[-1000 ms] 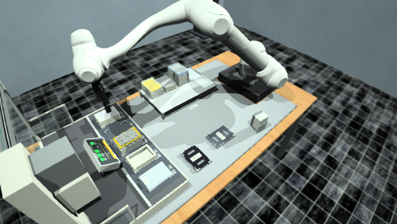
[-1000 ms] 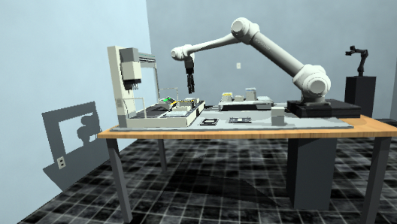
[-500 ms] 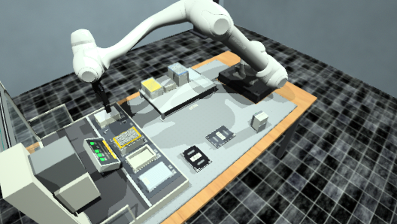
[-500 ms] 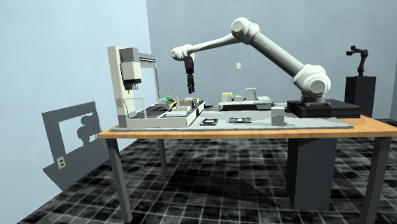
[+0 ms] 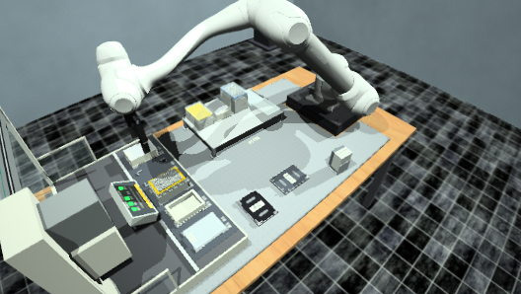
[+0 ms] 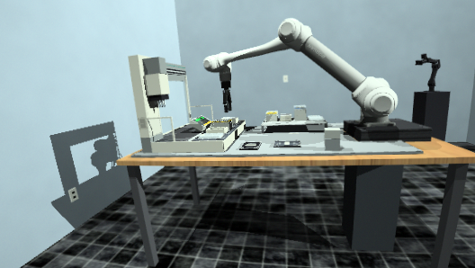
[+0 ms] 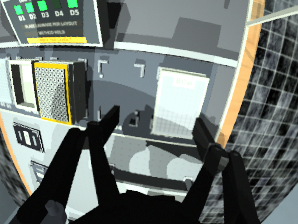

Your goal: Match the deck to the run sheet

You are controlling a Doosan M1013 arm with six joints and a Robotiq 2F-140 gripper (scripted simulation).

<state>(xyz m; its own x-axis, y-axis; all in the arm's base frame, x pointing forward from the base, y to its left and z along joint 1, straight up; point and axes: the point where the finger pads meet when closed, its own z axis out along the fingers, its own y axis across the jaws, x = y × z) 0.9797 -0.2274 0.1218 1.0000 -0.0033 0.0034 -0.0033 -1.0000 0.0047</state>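
My gripper (image 5: 145, 148) (image 6: 227, 107) (image 7: 156, 120) is open and empty. It hangs a little above the white sealed block (image 5: 132, 154) (image 7: 181, 99) at the far end of the deck row. The position beside that block holds nothing. Then come a tip rack with a yellow rim (image 5: 167, 180) (image 7: 52, 92), an open pale reservoir (image 5: 185, 206), and a lidded plate (image 5: 203, 231) at the near end. I cannot read any of the labels on these items.
A status panel with green lights (image 5: 132, 202) (image 7: 53, 12) stands beside the deck. The shelf (image 5: 245, 130) holds a yellow-topped item (image 5: 197, 112) and a blue-edged box (image 5: 233, 94). Two black nests (image 5: 258, 207) (image 5: 289, 180) and a small grey key box (image 5: 340, 159) sit on the mat.
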